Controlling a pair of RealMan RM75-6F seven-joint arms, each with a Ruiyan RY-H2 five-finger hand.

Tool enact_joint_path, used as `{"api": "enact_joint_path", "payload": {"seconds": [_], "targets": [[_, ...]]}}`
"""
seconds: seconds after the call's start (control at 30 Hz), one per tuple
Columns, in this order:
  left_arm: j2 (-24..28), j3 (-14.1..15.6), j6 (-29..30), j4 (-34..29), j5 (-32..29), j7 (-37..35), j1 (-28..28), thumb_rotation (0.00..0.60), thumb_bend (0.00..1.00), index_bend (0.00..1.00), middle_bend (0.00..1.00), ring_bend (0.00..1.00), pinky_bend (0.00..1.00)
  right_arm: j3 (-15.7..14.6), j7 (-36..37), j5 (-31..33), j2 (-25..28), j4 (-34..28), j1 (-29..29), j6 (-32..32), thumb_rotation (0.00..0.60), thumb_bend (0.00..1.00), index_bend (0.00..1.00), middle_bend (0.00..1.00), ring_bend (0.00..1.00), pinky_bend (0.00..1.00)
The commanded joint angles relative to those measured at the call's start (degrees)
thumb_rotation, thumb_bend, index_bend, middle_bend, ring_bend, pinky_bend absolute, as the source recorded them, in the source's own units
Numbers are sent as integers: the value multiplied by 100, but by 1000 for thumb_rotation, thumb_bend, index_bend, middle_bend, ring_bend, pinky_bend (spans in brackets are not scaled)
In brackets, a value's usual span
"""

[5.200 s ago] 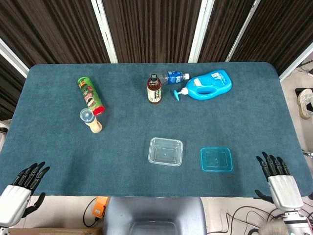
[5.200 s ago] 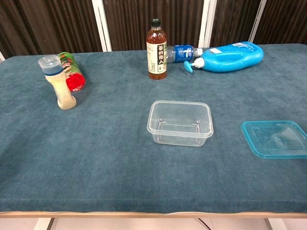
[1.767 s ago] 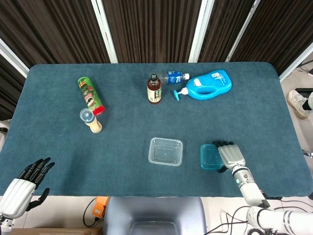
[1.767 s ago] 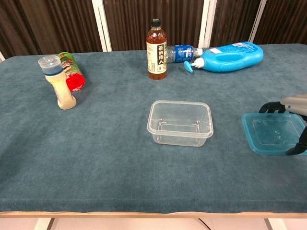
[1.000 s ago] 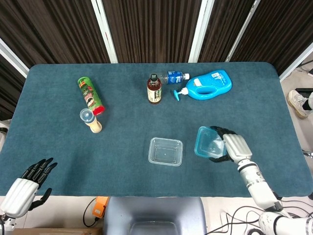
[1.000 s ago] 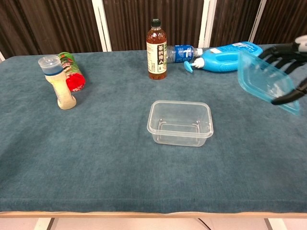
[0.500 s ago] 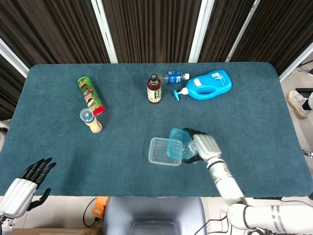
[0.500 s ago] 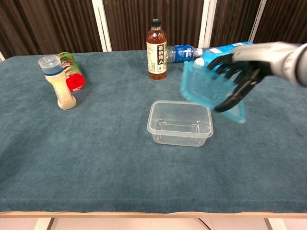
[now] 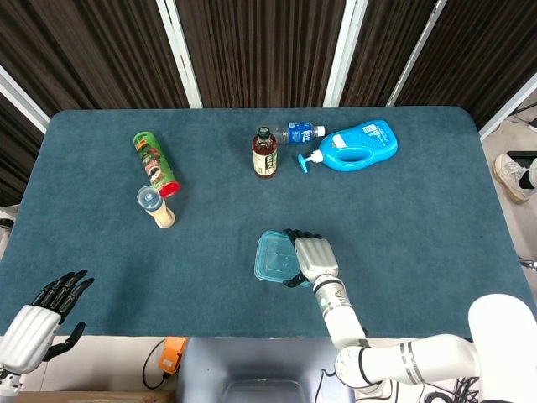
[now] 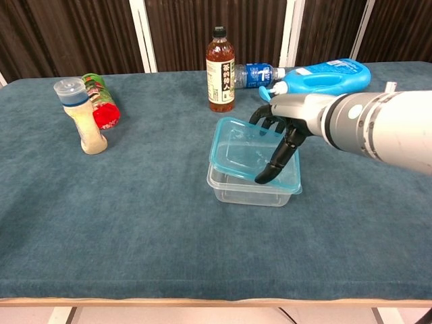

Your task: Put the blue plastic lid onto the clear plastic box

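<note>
Lid: the blue plastic lid (image 10: 251, 156) was sitting over the clear plastic box (image 10: 251, 187), but tilted. In the chest view its far edge rode up while the near-right corner was down around the rim, so I'd say it wasn't seated yet.

Right hand: the right hand (image 10: 282, 132) held the lid by its right side, fingers on top and the thumb (image 10: 273, 165) reaching down across the surface. Guessing that grip was there to steer the lid square before pressing it down.

Left hand: the left hand (image 9: 42, 312) hung off the near-left table corner holding nothing, fingers apart. Looked parked, not needed for this.

Head view only: from above the lid covered the box almost completely, so alignment looked decent, and it's the only view with the left hand in it.

Chest view only: showed the tilt and the box walls under the lid, which the top-down shot flattens out.

Clutter: bottles, a shaker and a can sat well apart at the back.
</note>
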Motion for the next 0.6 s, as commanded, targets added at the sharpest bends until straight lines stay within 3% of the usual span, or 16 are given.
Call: {"api": "enact_joint_path", "payload": {"seconds": [0.03,0.6], "targets": [[1,0,7,0,2,-4,2,600,433,0,0,0,161,21,-20,15,-5,-2,-3,23,600,346,752,477,403,498],[23,10,61,8,8,-41,27,600,434,0,0,0,161,90,-70,23,-198,224,9,-52,600,345,750,477,403,498]]}}
